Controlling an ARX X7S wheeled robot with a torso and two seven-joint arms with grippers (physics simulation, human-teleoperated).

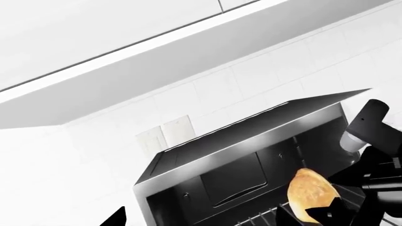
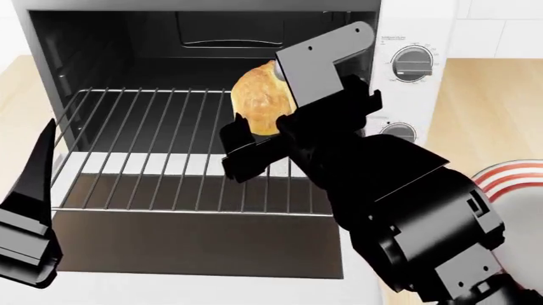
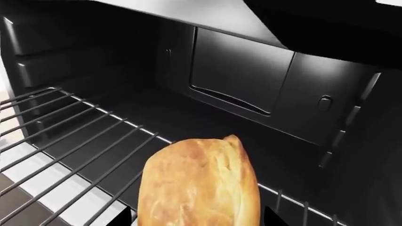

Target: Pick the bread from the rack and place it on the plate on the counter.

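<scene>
The golden-brown bread (image 2: pixel 257 95) is clamped in my right gripper (image 2: pixel 271 127) inside the open oven, tilted up, at or just above the right half of the silver wire rack (image 2: pixel 144 146). In the right wrist view the bread (image 3: pixel 201 183) fills the gap between the fingertips (image 3: pixel 125 217), with the rack (image 3: pixel 63 141) below. The left wrist view shows the bread (image 1: pixel 311 193) too. My left gripper (image 2: pixel 30 210) is open and empty, outside the oven at its front left. The ringed plate (image 2: pixel 513 178) sits on the beige counter (image 2: pixel 500 101) at the right, partly hidden by my right arm.
The black toaster oven (image 2: pixel 119 38) has its door (image 2: pixel 187 238) folded down in front. Its white control panel with knobs (image 2: pixel 411 63) is on the right. A white tiled wall and upper cabinet (image 1: pixel 125 42) stand behind.
</scene>
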